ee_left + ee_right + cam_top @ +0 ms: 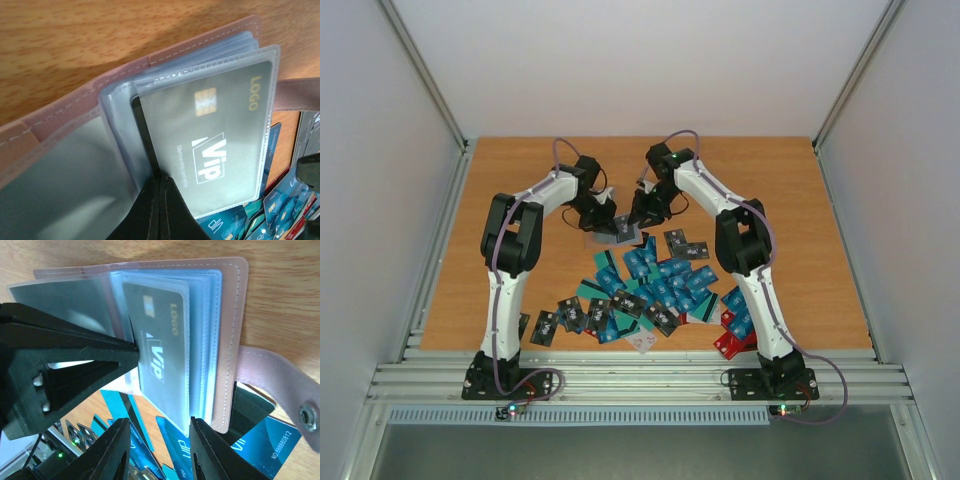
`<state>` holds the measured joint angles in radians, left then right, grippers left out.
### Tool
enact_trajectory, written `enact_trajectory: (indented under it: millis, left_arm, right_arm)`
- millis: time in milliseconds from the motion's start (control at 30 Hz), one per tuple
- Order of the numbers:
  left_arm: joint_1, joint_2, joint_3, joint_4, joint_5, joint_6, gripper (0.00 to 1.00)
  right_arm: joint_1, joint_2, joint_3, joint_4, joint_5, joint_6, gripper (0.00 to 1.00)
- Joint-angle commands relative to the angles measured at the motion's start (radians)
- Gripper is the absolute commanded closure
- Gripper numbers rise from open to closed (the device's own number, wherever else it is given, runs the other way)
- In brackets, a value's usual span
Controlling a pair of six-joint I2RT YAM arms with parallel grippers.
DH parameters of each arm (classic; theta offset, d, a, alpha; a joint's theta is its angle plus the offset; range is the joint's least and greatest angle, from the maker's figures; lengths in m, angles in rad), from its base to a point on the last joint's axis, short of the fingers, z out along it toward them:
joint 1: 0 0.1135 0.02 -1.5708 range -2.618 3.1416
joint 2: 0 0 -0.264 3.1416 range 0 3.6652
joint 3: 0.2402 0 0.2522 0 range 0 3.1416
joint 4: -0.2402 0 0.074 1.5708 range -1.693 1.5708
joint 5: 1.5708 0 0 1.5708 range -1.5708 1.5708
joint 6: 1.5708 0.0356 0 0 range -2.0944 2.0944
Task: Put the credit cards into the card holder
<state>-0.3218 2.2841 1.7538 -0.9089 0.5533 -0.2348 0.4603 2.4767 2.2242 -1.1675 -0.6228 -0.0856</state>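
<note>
Left gripper (pixel 160 186) jaws shut on a clear sleeve (pixel 120 150) of the open card holder (pixel 229 320), frame centre. We see right gripper (pixel 160 426) jaws part-open at the right edge of its sleeved black VIP card (pixel 160 345); credit cards (pixel 665 285) scattered lower centre.

Card holder (pixel 601 240): left gripper (pixel 604 222) and right gripper (pixel 640 218) crowd its far side. Loose cards (pixel 660 280) litter its near side. Bare table (pixel 520 170) left of and beyond it, open for passing.
</note>
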Motion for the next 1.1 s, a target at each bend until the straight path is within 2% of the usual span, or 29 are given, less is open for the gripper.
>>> enact_trajectory:
  millis: [0,1067]
  left_arm:
    - [-0.011,0.057,-0.004,0.008,-0.016,0.008,1.0]
    - [-0.011,0.057,0.004,0.002,-0.016,0.008,1.0]
  right_arm:
    - [0.018,-0.051,-0.01,-0.006,0.007,-0.008,0.66]
    - [0.034,0.042,-0.013,-0.007,-0.012,0.003,0.66]
